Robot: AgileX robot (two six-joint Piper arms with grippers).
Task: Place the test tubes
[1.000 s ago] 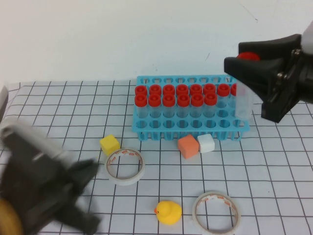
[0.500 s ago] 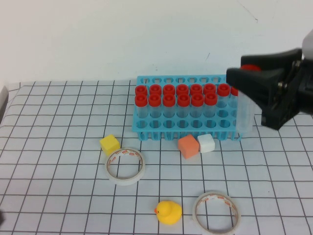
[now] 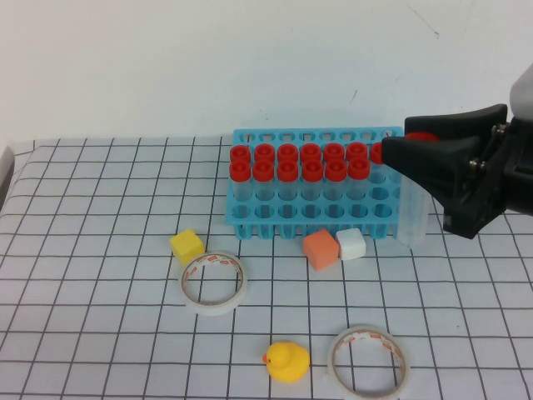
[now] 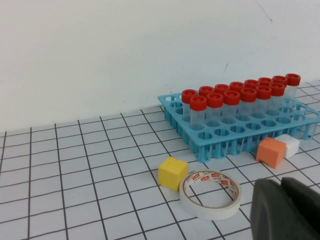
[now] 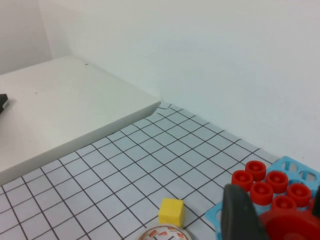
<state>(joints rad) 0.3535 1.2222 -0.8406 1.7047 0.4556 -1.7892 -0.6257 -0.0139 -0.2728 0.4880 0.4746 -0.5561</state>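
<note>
A blue rack (image 3: 291, 229) stands at the back of the grid mat, with two rows of red-capped test tubes (image 3: 287, 171) in its far holes. At the rack's right end my right gripper (image 3: 404, 140) is shut on one more clear tube (image 3: 414, 218) by its red cap, and the tube hangs upright over the rack's right front corner. In the right wrist view the held cap (image 5: 292, 225) sits between the fingers (image 5: 240, 212), above the racked tubes (image 5: 262, 192). My left gripper (image 4: 281, 187) is out of the high view and shows shut and empty near a tape roll (image 4: 210, 192).
In front of the rack lie an orange cube (image 3: 320, 248), a white cube (image 3: 351, 243) and a yellow cube (image 3: 186, 246). Two tape rolls (image 3: 214, 282) (image 3: 368, 361) and a yellow duck (image 3: 287, 361) sit nearer me. A raised white platform (image 5: 60, 110) borders the mat's left side.
My left arm has pulled back out of the high view at the lower left. The right gripper has come down a little with the tube, toward the rack's right front corner.
</note>
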